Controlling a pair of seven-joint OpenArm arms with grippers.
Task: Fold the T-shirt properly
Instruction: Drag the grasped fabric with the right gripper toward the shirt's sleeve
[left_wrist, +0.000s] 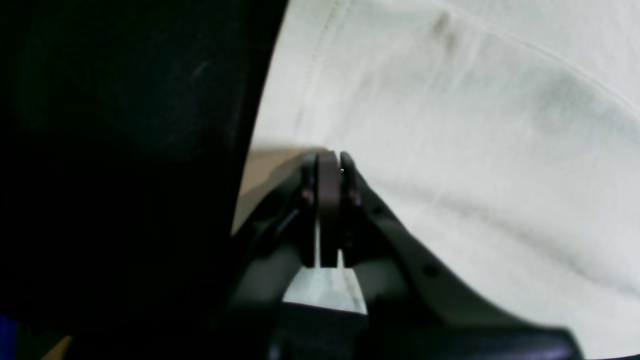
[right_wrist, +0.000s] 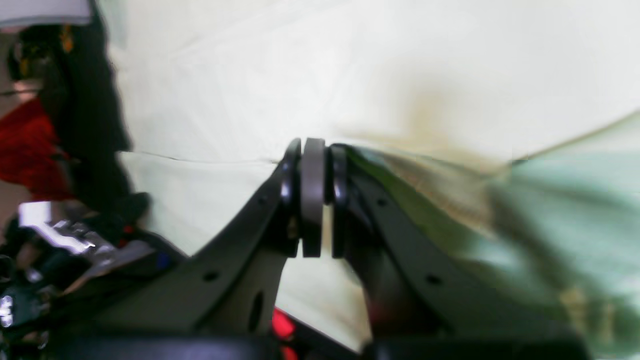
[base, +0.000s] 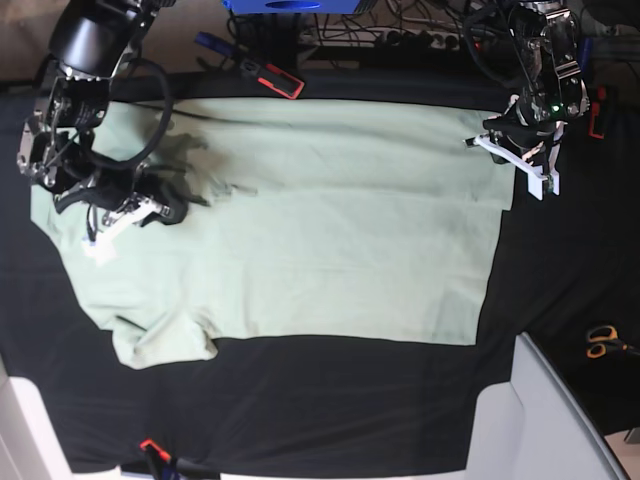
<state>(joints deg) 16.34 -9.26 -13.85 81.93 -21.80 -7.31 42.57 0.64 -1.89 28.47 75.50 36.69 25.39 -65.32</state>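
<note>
T-shirt (base: 300, 230) lies spread across the black surface (base: 350, 410), filling mid-frame. Left hand (left_wrist: 329, 165), at the upper right, and right hand (right_wrist: 314, 150), at the left, are each clamped on its fabric.

Both arms were black, jointed metal, looped with dark cables. The left gripper (left_wrist: 330, 165) showed two curved black fingers (left_wrist: 350, 180) with a grey pad between them and small round screws along their flanks. The right gripper (right_wrist: 315, 150) matched it: glossy black fingers (right_wrist: 290, 175), grey pad, screw holes. White brackets sat at each wrist in the base view, with a green light at one o'clock.
</note>
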